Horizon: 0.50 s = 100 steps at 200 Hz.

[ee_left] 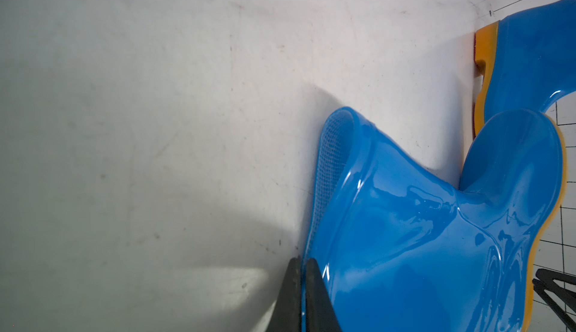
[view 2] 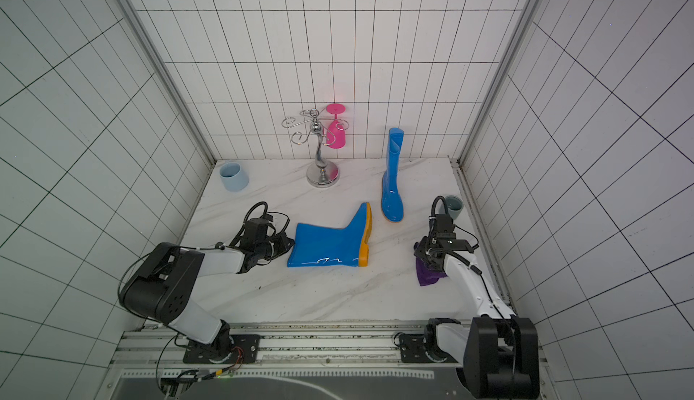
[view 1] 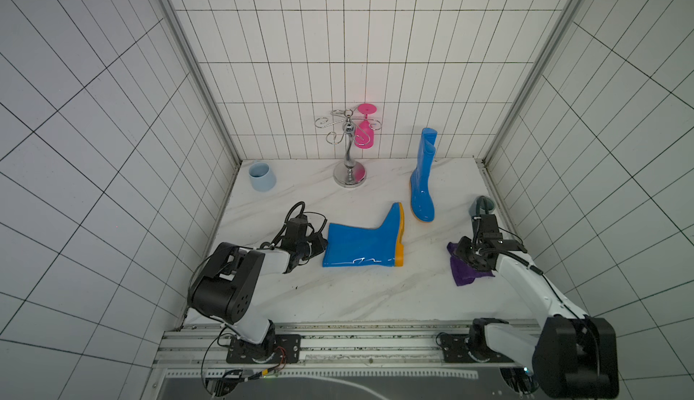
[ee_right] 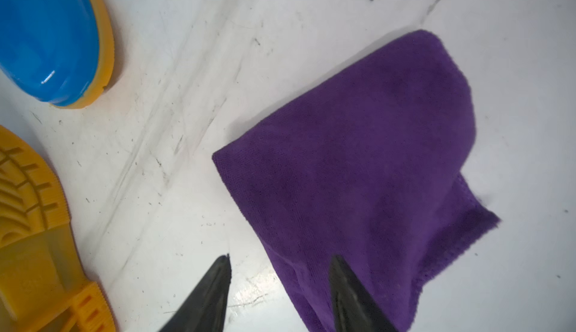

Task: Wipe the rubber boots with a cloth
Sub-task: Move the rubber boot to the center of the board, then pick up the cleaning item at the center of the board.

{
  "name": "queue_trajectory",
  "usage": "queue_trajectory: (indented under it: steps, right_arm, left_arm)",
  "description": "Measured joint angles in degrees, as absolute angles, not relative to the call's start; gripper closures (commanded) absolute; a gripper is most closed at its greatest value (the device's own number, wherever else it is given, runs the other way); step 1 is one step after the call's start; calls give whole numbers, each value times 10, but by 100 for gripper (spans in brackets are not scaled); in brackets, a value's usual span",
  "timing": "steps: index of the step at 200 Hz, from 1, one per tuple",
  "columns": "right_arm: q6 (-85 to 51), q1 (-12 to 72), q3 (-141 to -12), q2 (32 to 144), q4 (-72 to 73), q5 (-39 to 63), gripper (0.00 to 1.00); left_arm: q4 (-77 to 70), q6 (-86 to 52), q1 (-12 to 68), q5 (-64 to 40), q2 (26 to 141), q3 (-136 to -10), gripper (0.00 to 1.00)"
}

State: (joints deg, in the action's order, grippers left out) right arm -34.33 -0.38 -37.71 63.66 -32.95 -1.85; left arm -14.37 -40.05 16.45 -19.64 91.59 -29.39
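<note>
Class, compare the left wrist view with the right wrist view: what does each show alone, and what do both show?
Only left wrist: the left tool shut on the lying boot's shaft rim. Only right wrist: the cloth, that boot's sole tread. Both: the lying boot, the standing boot, the table, the open right tool's tips.

3 white-tiled walls (view 1: 338,60) with dark grout enclose a white marble-veined tabletop (view 1: 338,296), evenly lit.
</note>
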Motion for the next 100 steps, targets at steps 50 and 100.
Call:
queue_trajectory:
  steps: [50, 100]
  right_arm:
    - [-378, -4, -374, 629, -334, -42, 45]
    - [-400, -20, -346, 656, -330, -46, 44]
  left_arm:
    - [-150, -400, 157, -211, 922, -295, 96]
    - [-156, -399, 147, -232, 934, -301, 96]
